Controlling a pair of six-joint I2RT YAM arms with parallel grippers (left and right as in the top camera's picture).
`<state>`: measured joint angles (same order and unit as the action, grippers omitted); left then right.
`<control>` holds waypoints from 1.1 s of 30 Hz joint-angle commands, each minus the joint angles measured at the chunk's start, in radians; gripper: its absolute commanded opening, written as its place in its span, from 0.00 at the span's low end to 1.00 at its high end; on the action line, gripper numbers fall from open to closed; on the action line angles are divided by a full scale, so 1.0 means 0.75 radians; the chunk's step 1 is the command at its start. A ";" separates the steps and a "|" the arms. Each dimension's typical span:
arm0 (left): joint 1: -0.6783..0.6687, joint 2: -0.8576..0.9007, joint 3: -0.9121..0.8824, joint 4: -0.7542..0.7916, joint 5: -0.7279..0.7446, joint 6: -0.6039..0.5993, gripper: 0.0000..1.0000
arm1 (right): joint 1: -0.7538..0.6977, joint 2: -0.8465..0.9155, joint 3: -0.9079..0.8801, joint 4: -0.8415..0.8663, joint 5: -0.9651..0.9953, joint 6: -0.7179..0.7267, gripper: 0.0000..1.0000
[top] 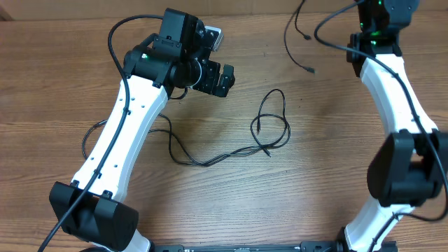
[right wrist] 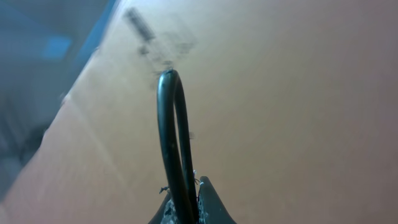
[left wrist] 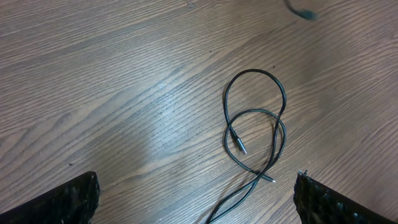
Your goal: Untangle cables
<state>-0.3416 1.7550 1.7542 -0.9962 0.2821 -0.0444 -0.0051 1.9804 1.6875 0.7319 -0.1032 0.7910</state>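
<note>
**One cable loose, one gripped**

A looped cable (left wrist: 252, 71) lies at centre frame on the table (top: 210, 203), its tail running lower left toward the left arm (top: 126, 140); the left gripper (left wrist: 196, 186) hangs above it, jaws wide, holding nothing; at upper right a second cable (top: 288, 45) hangs above the wood; the right gripper (right wrist: 186, 202) is clamped tight on a bend of it.

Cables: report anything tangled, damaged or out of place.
The middle cable lies looped on the table, crossing over itself. The right end effector pinches a second cable folded double. No damage visible.
</note>
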 commanded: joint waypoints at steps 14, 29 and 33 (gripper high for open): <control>-0.007 0.008 0.027 0.002 -0.006 0.030 1.00 | -0.132 0.239 0.055 -0.396 0.119 -0.088 0.04; -0.007 0.008 0.027 0.002 -0.006 0.030 1.00 | -0.539 0.246 0.055 -0.705 0.077 -0.514 0.04; -0.007 0.008 0.027 0.002 -0.006 0.030 1.00 | -0.613 0.283 0.053 -0.771 0.065 -0.553 0.04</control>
<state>-0.3416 1.7550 1.7542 -0.9962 0.2821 -0.0444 -0.4412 2.1727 1.7046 0.1646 -0.0448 0.4629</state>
